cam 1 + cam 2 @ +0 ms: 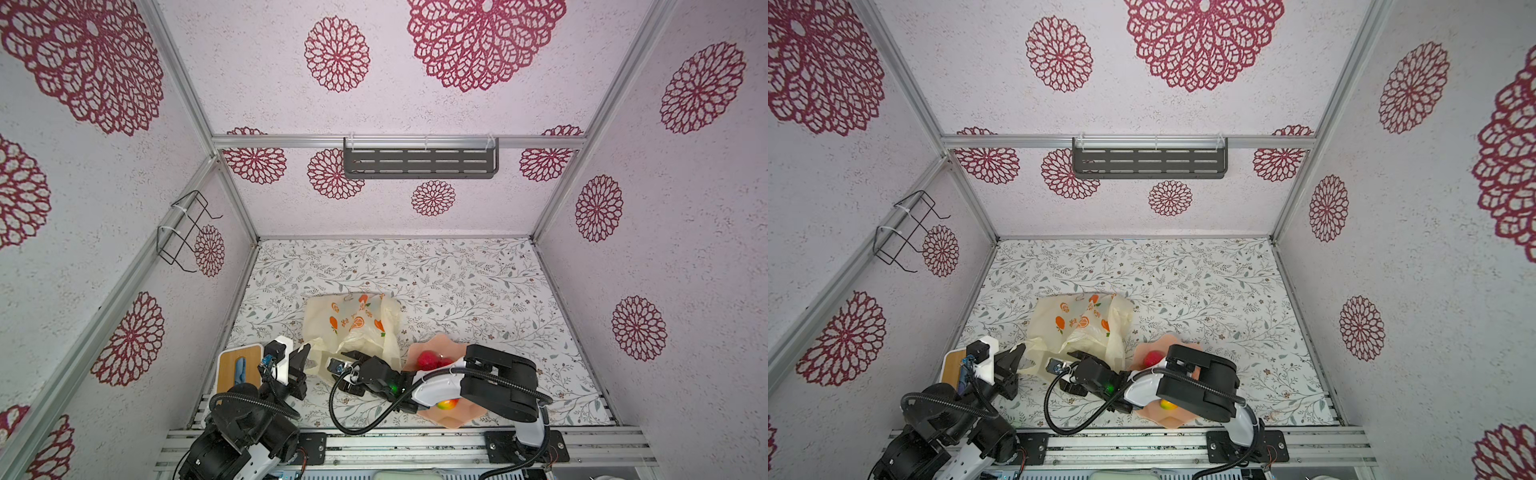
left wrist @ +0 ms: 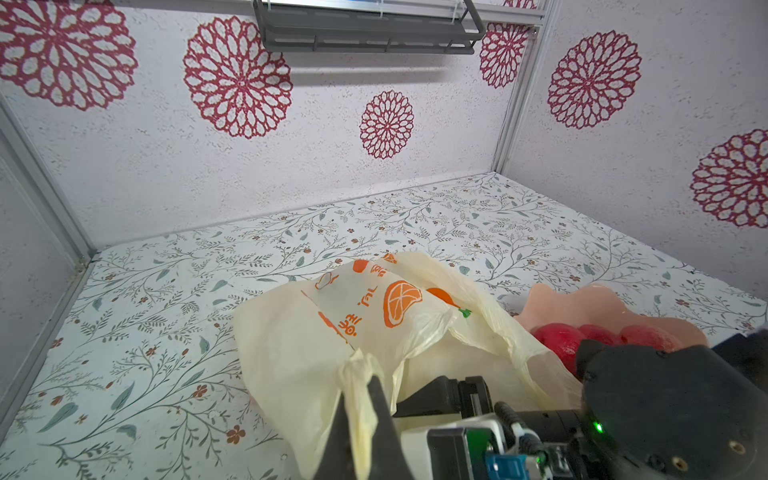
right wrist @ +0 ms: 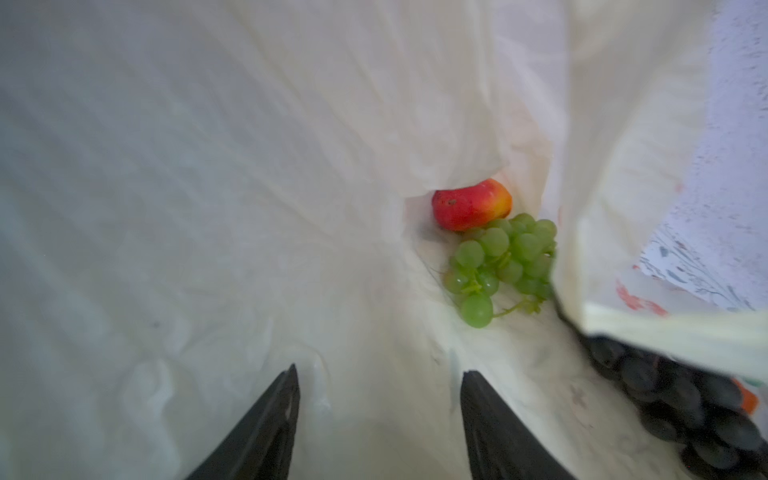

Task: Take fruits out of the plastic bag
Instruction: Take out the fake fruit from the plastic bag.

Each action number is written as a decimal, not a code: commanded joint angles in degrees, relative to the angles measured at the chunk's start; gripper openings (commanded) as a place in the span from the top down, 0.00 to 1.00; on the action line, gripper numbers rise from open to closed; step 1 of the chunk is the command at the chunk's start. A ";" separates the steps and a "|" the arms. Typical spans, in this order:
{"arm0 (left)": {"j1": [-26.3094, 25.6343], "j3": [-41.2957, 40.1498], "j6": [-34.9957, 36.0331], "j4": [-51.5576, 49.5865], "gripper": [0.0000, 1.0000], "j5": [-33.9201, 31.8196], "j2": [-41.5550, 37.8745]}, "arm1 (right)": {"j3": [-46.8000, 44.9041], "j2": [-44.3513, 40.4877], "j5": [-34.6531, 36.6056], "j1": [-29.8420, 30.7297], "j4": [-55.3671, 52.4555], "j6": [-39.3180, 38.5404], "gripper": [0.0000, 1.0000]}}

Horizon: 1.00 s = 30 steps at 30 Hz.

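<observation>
Left tool point(image 2: 359, 390) is clamped on a handle of the bag point(image 2: 291, 353), and the right tool point(image 3: 380, 371) is held inside the bag with jaws apart. On the table point(image 1: 478, 291), the bag is laid just beside the bowl point(image 1: 446, 345). Dark grapes point(image 3: 685, 407), green grapes point(image 3: 503, 262) and a mango point(image 3: 471, 205) are seen inside the bag; red apples point(image 1: 427, 359) are seen in the bowl.

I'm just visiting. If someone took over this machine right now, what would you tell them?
Left end effector: shut on an edge of the plastic bag, lifting it open.
Right end effector: open, empty, inside the bag's mouth.
Done: red fruits and a red-yellow fruit lie in the pink bowl.
Left: mango and green grape bunch deep inside; dark grape bunch partly under a fold.
</observation>
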 commanded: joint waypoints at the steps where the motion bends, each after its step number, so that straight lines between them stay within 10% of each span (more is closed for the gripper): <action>1: -0.42 0.74 -0.20 0.20 1.00 -0.74 -0.53 | -1.75 -1.99 0.98 -0.54 5.17 -4.17 0.37; 12: -0.42 0.65 0.34 0.66 1.00 1.45 -0.53 | 12.94 5.87 -7.79 -3.49 -3.82 -4.24 0.62; 30: -0.49 0.20 0.36 3.58 1.00 7.38 0.06 | 32.30 20.77 -12.12 -10.91 3.14 10.14 0.31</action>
